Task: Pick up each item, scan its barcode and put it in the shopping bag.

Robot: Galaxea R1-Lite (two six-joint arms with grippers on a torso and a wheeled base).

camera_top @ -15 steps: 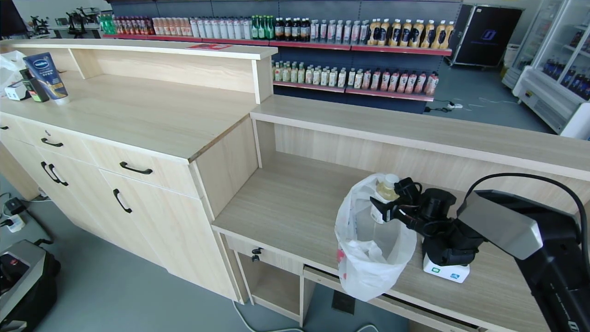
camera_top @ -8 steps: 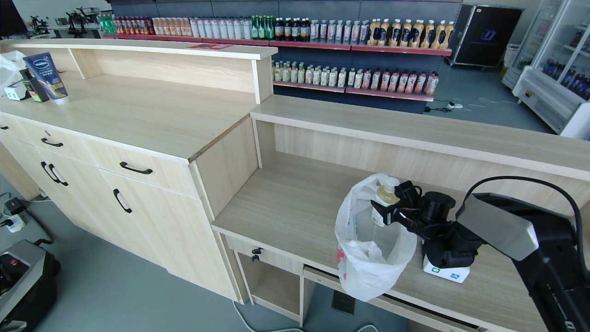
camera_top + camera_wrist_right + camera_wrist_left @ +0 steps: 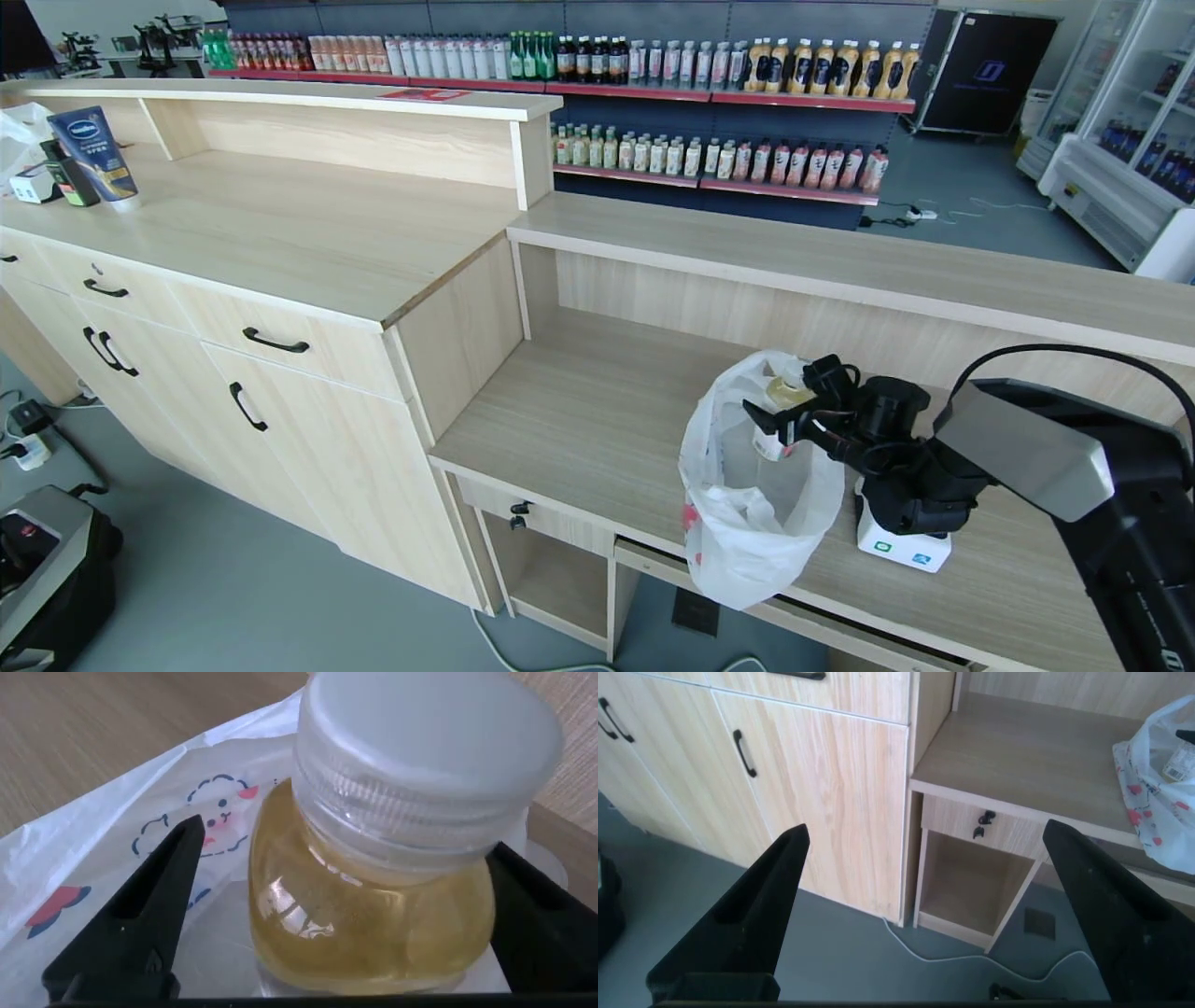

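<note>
The right arm (image 3: 1027, 453) is seen in the lower right of the head view, stretched from the frame's right edge toward the centre, with its black wrist (image 3: 896, 448) carried at the inner end. The right gripper (image 3: 773, 422) is held just right of and below the frame's centre, and its fingers (image 3: 140, 924) are wide open on either side of a bottle (image 3: 374, 915). The left gripper (image 3: 924, 915) is angled downward, and its two dark fingers are spread wide apart.
</note>
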